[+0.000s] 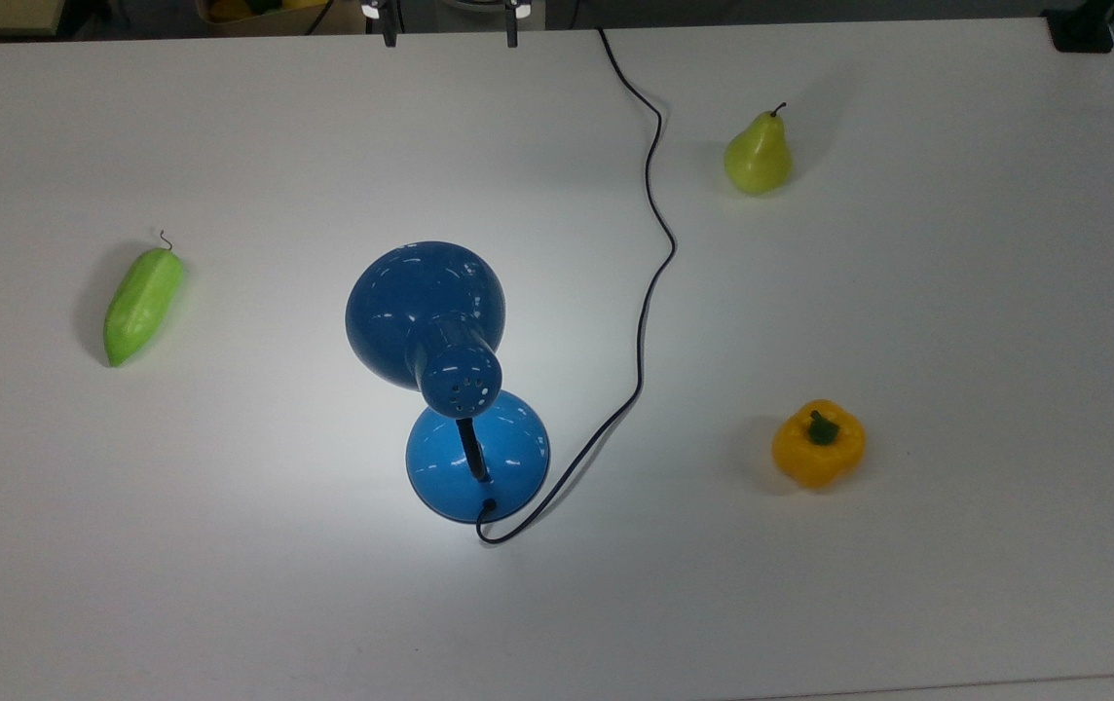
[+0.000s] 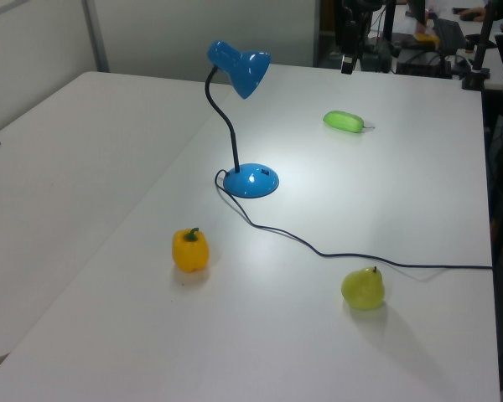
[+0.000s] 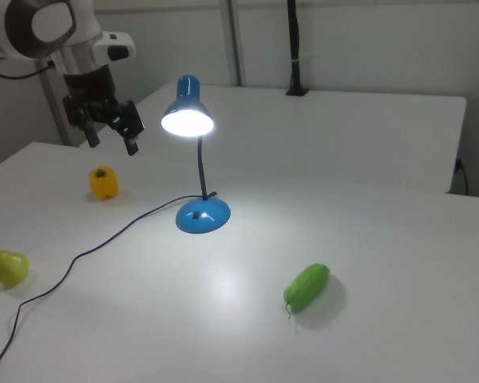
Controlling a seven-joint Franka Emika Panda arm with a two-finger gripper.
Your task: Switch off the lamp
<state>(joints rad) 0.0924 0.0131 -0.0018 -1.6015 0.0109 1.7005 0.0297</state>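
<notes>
Lamp (image 3: 193, 152) lit, upright mid-table (image 3: 367, 239), cord (image 1: 649, 243) trailing off. Gripper (image 3: 110, 136) fingers spread, holding nothing, hovering high at the right view's left, well apart from shade. Pear (image 1: 759, 154), yellow pepper (image 1: 818, 443) nearby.

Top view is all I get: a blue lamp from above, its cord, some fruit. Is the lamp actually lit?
Observer: Yes. In the right view the underside of the lamp shade glows bright white, aimed down at the table.
Visitor: Where is the robot's hand?
Observer: The gripper hangs in the air at the right view's left, fingers open, holding nothing, well apart from the lamp.
Visitor: What holds the shade up?
Observer: The left view shows a thin black neck rising from the round base and curving over to the shade.
</notes>
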